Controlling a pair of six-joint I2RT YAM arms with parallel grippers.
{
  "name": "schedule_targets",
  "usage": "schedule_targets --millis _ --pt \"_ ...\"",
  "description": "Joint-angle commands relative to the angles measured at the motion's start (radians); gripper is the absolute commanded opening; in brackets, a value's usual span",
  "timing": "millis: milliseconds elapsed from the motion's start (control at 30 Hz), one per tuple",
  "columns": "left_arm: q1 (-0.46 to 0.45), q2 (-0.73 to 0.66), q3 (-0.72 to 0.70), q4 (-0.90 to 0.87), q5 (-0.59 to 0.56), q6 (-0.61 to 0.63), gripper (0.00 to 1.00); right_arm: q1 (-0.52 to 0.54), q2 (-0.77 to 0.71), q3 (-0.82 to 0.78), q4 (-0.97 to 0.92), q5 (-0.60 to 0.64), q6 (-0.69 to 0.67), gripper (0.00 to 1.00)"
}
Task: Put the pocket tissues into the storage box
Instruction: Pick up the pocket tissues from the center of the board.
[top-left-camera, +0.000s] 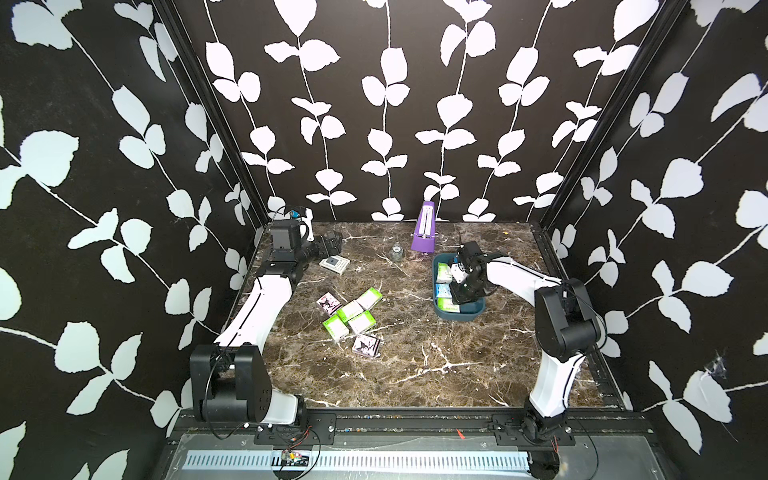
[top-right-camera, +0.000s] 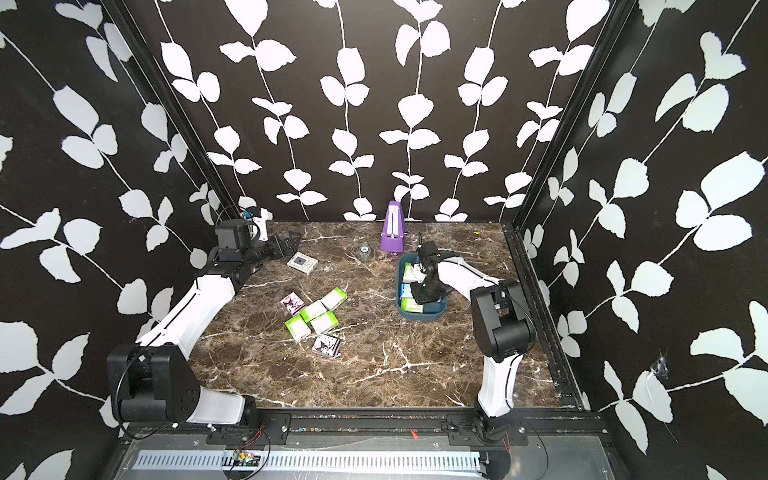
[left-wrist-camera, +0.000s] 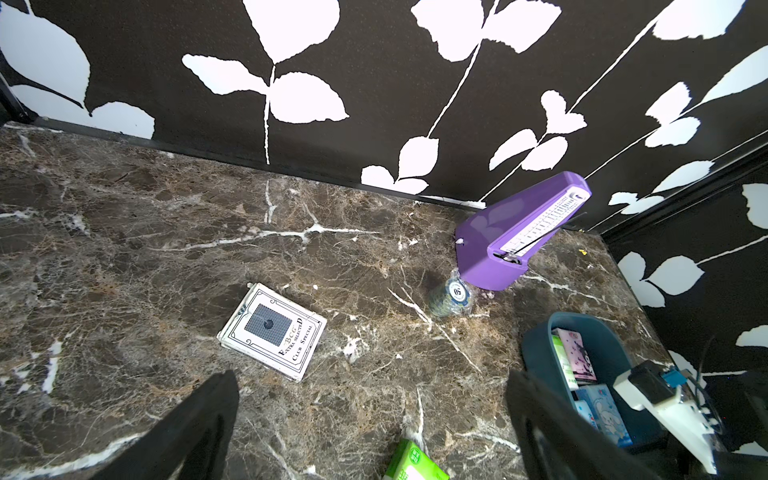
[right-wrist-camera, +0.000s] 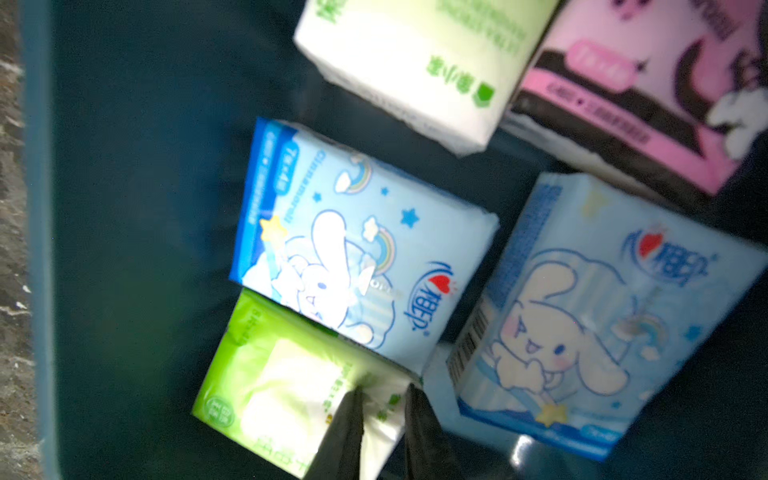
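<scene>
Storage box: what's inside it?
The storage box holds five pocket tissues: two blue, two lime green, one pink. The right gripper covers one green packet's corner; anything beneath is hidden.

The brown marble counter (top-left-camera: 415, 365) carries six loose pocket tissues (top-left-camera: 350, 320) in a close cluster left of centre. Toward the back lie a white card pack (top-left-camera: 334, 264), a small stack of chips (top-left-camera: 397, 253) and an upright purple metronome (top-left-camera: 424, 228). The teal storage box (top-left-camera: 457, 316) sits near the metronome, on the right.

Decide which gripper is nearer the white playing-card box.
Left. The left gripper is close beside the playing-card box; the right gripper is far off, inside the storage box.
</scene>
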Motion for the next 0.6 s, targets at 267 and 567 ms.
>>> schedule_targets --millis 267,567 --pt "0.005 -0.016 0.022 0.017 0.016 -0.010 0.99 0.026 -0.153 0.070 -0.002 0.044 0.002 0.41" --pt "0.003 -0.028 0.017 0.028 0.052 -0.023 0.99 0.190 -0.262 0.053 0.144 0.125 -0.002 0.60"
